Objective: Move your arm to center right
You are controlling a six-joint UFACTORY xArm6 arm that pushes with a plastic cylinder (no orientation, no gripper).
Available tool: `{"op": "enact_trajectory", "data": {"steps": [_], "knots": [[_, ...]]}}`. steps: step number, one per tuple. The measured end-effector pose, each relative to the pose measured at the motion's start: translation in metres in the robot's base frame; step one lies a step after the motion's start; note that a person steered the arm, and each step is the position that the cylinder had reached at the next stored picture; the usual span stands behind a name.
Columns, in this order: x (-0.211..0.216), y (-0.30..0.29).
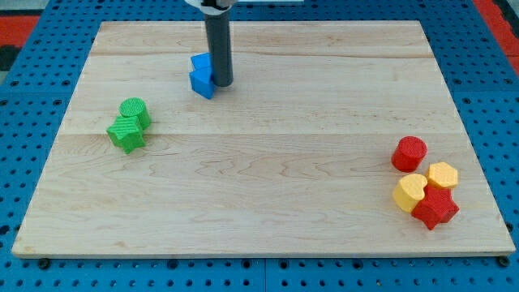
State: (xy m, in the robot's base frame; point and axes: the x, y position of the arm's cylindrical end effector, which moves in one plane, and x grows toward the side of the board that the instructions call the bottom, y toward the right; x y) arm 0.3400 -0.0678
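The wooden board [259, 162] is pale, with fine grain running across it and faint seams between its planks; it lies on a blue pegboard [32, 89] dotted with holes. All places here are given from the board. My tip [221, 83] is the lower end of a smooth, dark, straight rod and rests near the board's top edge, a little left of its middle. There are no jaws to speak of, only this plain rod end. The tip touches the right side of a blue block [201, 76], whose angular shape I cannot make out fully. Toward the board's left edge a ribbed green cylinder [135, 109] sits against a green star-like block [126, 135]. At the board's lower right corner cluster a red cylinder [409, 153], a yellow hexagon [443, 175], a yellow block [409, 192] of rounded form, and a red star [435, 208].
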Motion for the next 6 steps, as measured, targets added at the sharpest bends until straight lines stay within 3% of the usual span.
{"op": "enact_trajectory", "data": {"steps": [2, 3, 4, 6], "knots": [[-0.004, 0.001], [-0.010, 0.067], [0.004, 0.176], [0.100, 0.375]]}}
